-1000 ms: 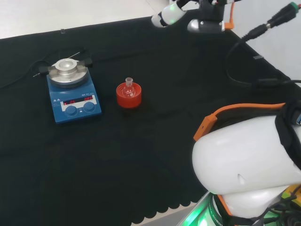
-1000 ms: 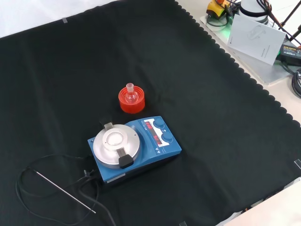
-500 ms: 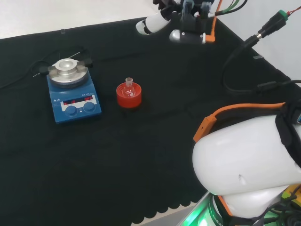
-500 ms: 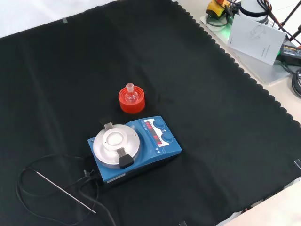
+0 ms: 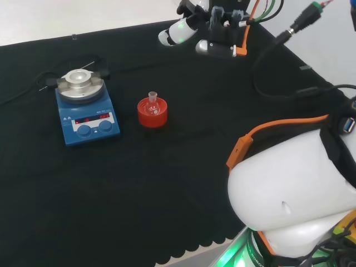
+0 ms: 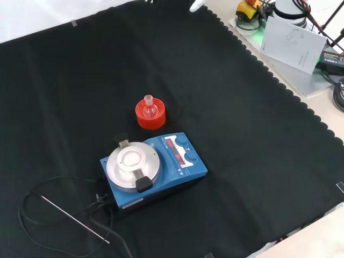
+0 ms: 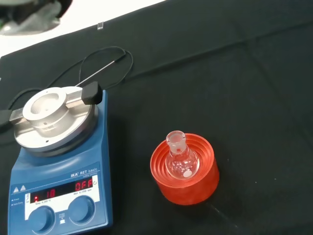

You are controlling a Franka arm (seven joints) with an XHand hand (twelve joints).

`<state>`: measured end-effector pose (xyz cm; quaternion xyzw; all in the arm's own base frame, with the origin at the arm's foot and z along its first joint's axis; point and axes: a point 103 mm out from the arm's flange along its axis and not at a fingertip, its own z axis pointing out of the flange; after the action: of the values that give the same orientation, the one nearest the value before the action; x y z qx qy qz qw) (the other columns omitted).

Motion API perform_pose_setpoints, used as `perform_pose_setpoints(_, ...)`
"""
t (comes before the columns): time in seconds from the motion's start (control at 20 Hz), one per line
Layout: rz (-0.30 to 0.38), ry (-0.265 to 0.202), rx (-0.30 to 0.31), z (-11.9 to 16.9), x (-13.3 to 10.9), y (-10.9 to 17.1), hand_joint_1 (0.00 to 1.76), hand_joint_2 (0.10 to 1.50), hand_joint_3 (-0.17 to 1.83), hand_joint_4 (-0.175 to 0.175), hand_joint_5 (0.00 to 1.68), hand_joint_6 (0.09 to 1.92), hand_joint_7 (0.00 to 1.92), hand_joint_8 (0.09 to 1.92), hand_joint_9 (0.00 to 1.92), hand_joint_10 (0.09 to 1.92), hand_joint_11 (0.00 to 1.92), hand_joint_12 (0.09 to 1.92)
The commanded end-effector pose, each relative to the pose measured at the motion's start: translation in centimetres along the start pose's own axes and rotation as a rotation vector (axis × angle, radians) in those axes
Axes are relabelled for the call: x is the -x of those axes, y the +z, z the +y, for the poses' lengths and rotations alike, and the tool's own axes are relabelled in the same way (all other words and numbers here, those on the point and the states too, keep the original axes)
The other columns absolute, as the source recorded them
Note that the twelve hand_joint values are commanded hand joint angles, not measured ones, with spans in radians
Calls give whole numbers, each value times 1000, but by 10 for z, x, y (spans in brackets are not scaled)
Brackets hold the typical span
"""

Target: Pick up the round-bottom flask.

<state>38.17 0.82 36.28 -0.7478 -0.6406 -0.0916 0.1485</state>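
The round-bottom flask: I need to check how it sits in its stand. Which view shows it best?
The wrist view: the round-bottom flask is close and large, upright in the red ribbed stand. The head view and front view show it small, neck up.

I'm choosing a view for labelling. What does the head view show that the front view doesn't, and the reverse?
Head view alone: the arm's big white link at the right, with the hand at the cloth's far edge. Front view alone: the white booklet beyond the cloth's scalloped edge. Both: the round-bottom flask upright in its red ribbed stand, beside the blue hotplate.
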Motion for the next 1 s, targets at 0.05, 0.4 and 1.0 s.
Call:
perform_pose_setpoints(0.05,11,-38,-27,23,8,7,793,413,798,-165,280,489,382,866,359,895,4,1502)
perform_pose_setpoints(0.4,23,-60,-50,46,22,16,811,409,804,-168,282,547,409,872,387,896,35,1495)
perform_pose_setpoints(1.0,36,-85,-88,65,32,37,848,397,815,-169,273,641,446,871,441,891,93,1485)
